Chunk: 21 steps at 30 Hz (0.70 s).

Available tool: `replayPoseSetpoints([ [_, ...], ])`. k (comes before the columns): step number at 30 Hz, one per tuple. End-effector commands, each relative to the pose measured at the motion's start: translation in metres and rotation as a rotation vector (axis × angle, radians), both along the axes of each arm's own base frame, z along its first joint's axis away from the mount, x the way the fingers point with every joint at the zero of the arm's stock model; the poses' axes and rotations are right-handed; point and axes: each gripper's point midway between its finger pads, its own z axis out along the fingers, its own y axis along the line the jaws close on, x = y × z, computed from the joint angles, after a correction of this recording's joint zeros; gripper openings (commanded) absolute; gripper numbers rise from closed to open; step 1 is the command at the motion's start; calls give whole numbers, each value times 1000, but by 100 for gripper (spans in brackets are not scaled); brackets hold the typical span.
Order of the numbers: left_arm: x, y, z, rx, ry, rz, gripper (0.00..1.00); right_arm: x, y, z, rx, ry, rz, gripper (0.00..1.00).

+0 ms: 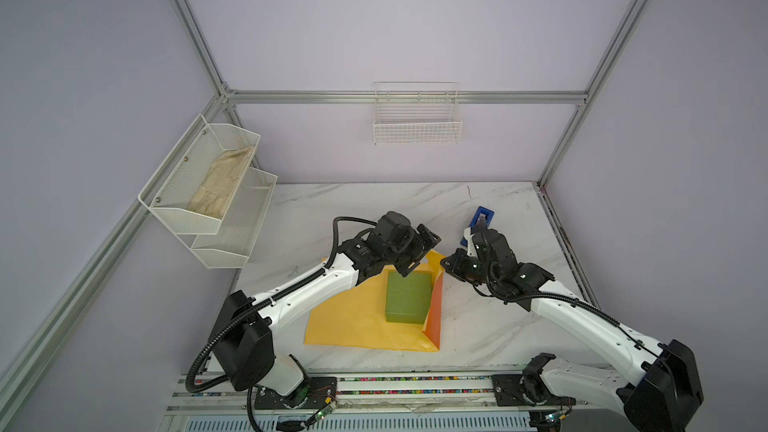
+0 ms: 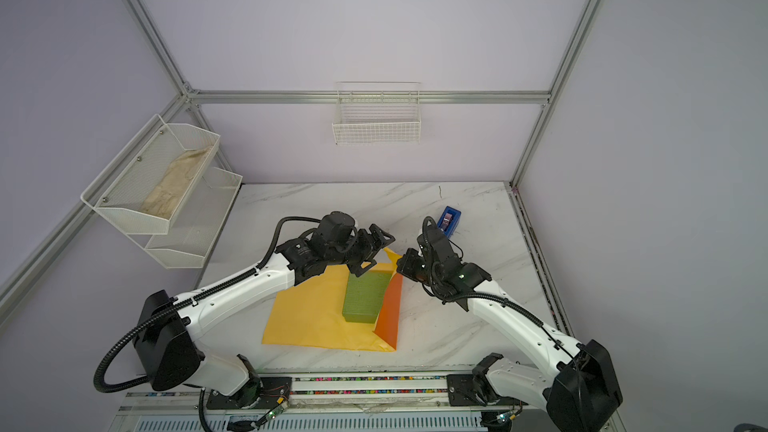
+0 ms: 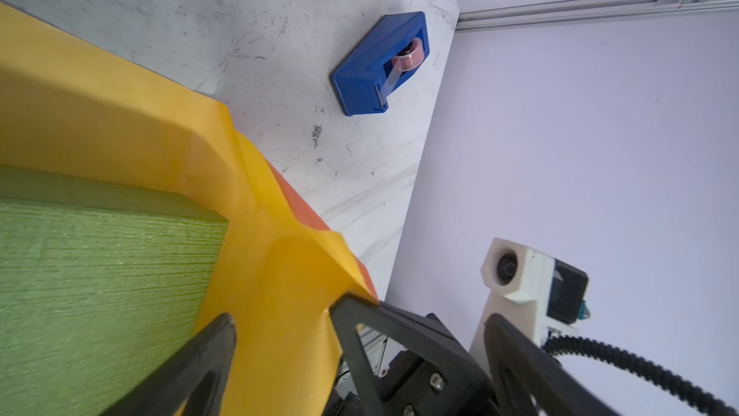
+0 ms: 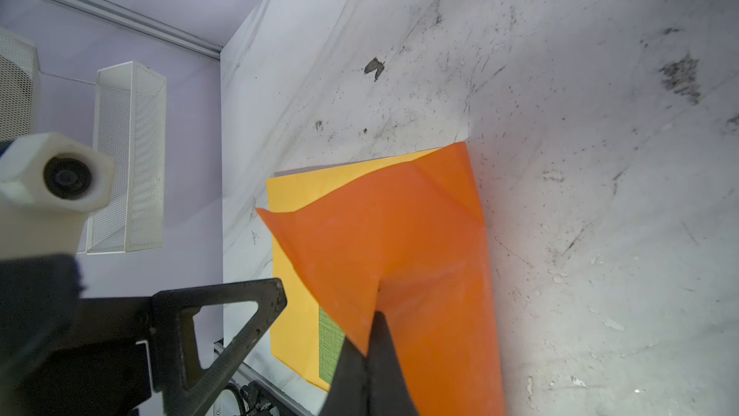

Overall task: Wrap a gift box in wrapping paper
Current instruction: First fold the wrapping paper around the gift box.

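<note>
Nearest, yellow-orange wrapping paper (image 1: 349, 322) lies flat on the marble table (image 1: 478, 326), the olive-green gift box (image 1: 408, 297) sitting on it. The paper's right edge stands up beside the box, orange underside showing, its far corner pinched in the clenched right claw (image 1: 445, 263). The left claw (image 1: 419, 254) hovers released over the box's far edge. Beyond sits a blue tape dispenser (image 1: 482, 218).

A blue tape dispenser (image 3: 360, 78) sits on the scuffed white marbled surface (image 1: 415, 210) near its far right corner. A beige cloth (image 1: 220, 185) lies in the upper tier of a white mesh rack (image 1: 187, 220); a wire basket (image 1: 417, 129) hangs on the back wall.
</note>
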Motion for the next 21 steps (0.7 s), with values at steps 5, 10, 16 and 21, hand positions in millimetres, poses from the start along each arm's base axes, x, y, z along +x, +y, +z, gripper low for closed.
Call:
replayPoseSetpoints([
  [5,11,-22,2,-66,13,49,86,0,8,1,40,2,14,0],
  [10,18,-18,-11,-26,10,85,68,-3,10,-3,42,10,32,0],
  [16,26,-19,-13,-11,1,92,49,-7,13,-8,51,23,52,0],
  [21,27,-25,-13,-14,6,75,38,-10,14,-11,51,31,67,0],
])
